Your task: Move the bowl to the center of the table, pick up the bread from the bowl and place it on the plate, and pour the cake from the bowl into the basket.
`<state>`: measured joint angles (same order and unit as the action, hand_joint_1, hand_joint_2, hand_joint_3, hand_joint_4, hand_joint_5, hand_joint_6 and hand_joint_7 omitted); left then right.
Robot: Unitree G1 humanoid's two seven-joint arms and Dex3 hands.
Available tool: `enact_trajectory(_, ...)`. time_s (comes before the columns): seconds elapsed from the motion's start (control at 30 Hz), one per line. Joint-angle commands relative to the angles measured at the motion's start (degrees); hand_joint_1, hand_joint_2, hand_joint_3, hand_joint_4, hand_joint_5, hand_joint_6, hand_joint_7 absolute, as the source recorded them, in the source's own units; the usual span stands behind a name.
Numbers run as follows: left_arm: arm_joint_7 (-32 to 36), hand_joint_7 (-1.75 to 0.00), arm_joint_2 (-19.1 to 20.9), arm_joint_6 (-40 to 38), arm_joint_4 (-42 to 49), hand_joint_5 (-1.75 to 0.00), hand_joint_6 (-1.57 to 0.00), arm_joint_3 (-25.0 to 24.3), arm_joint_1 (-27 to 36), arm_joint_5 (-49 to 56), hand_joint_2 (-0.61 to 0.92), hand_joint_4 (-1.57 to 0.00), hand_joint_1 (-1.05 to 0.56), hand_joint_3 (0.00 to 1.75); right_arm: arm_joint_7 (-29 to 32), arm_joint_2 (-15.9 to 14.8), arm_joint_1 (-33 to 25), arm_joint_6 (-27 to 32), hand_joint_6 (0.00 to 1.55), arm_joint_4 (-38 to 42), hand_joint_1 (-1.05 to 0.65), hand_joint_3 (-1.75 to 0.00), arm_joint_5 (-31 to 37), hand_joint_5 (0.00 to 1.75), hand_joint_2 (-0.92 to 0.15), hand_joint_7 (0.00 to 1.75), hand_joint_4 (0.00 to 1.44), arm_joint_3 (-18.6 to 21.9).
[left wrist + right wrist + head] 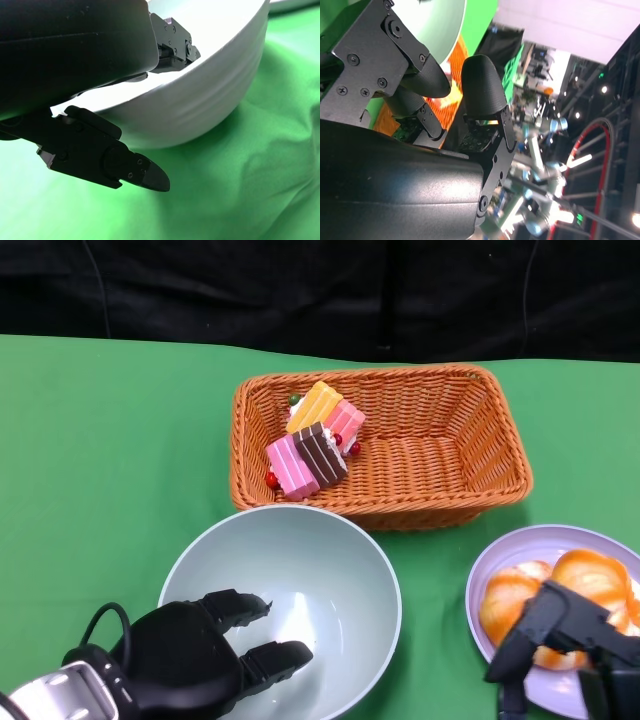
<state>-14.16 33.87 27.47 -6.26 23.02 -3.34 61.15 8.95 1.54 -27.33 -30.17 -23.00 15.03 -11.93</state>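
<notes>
- While your left hand [205, 655] is open at the bowl's [340, 550] near rim, fingers inside, thumb beneath, the bowl sits centre bench.
- Your right hand [560, 640] hovers over bread [590, 580] on the plate [500, 560]; grasp indeterminable.
- Cake [312, 452] lies in the basket [440, 450].

The right hand [560, 640] covers the near part of the bread [560, 590] and of the plate [490, 580], and the picture's right edge cuts both off. The left hand [200, 650] hides the bowl's [330, 570] near-left rim, and its forearm runs off the lower edge. In the right wrist view, the room behind is blurred.
</notes>
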Motion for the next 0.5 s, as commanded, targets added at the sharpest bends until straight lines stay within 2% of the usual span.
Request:
enact_trajectory(0.03, -3.67, -0.01, 0.30, -2.27, -2.55, -0.12, -0.06, -0.92, 0.32, -4.09, 0.83, -0.02, -0.38, 0.00, -1.62, -0.49, 0.04, -0.36, 0.82, -3.33, 0.04, -1.75, 0.81, 1.75, -0.18, 1.57, 0.92, -2.09)
enact_trajectory(0.2, -12.55, -0.02, 1.20, -8.15, -12.13, -0.13, -0.09, -5.88, 3.65, -16.52, 0.84, -0.03, -0.51, 0.01, -2.48, -0.82, 1.71, 1.86, 0.82, -3.51, 0.05, -1.75, 1.93, 1.71, -0.19, 1.51, 0.91, -1.88)
enact_trajectory(0.37, -22.49, -0.01, 2.46, -16.77, -21.12, -0.16, -0.08, -12.31, 6.20, -33.73, 0.91, -0.03, -0.58, 0.02, -4.30, -1.44, 3.77, 4.40, 0.83, -3.40, 0.06, -1.73, 0.92, 1.66, -0.21, 1.43, 0.92, -1.54)
enact_trajectory(0.5, -26.39, -0.07, 2.53, -20.64, -24.10, -0.26, -0.23, -19.24, 8.77, -51.59, 0.92, -0.19, -0.58, 0.05, -5.82, -1.91, 4.93, 6.46, 0.85, -2.98, 0.05, -1.63, -0.08, 1.65, -0.24, 1.34, 0.94, -1.56)
